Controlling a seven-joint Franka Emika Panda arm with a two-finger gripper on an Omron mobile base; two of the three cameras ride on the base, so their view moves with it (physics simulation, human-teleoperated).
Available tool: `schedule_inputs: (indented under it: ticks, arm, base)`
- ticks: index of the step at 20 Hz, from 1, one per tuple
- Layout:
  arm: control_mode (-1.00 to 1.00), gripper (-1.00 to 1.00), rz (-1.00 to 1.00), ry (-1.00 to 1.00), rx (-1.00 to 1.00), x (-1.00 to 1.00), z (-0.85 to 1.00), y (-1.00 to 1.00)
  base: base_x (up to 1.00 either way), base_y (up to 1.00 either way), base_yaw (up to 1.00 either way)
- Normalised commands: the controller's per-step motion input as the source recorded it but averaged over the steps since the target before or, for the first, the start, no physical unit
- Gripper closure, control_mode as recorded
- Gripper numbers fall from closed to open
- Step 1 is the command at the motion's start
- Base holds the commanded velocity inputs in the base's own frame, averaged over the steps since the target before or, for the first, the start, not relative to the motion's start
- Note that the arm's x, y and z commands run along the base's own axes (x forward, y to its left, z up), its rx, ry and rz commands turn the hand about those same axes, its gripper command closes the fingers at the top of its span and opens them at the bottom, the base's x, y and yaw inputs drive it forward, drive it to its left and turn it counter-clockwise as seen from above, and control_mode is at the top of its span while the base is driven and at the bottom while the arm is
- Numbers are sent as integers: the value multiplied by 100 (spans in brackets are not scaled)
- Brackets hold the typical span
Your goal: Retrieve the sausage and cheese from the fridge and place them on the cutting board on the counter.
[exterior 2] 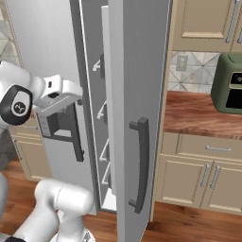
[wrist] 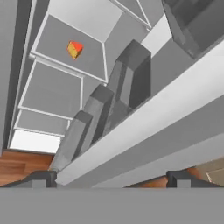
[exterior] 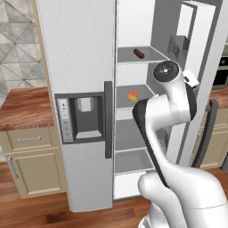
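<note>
The fridge [exterior: 80, 53] stands with its right door swung open. A dark reddish sausage [exterior: 139, 53] lies on an upper shelf. The yellow-orange cheese [exterior: 132, 96] sits on the shelf below and also shows in the hand view as the cheese [wrist: 75, 49], far off at upper left. My gripper [wrist: 111, 179] is open with nothing between its fingertips. It hovers at the fridge's opening beside the door bins, well away from both foods. The counter [exterior: 24, 107] lies left of the fridge, and the counter [exterior 2: 198, 113] continues on the right. The cutting board is out of view.
The open fridge door [exterior 2: 137, 71], with its dark handle [exterior 2: 141, 165], stands close on my right. Grey door bins [wrist: 127, 78] jut out just ahead of the hand. A green appliance [exterior 2: 229, 82] sits on the right counter. Beige cabinets and wood floor lie below.
</note>
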Motion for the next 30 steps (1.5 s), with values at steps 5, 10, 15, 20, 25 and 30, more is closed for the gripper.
schedule_inputs:
  ticks: [5,10,15,20,25,30]
  arm:
    - [-100,-100,-4,4,-21,35,63,20]
    - [-100,-100,-3,0,-23,65,51,2]
    - [-100,-100,-6,0,-29,71,27,0]
    - [-100,-100,-8,0,-23,57,0,-12]
    - [-100,-100,-7,0,-17,42,0,-27]
    - [-100,-100,-9,0,-13,35,0,-52]
  base:
    - [0,0,0]
    - [0,0,0]
    - [0,0,0]
    - [0,0,0]
    - [0,0,0]
    - [0,0,0]
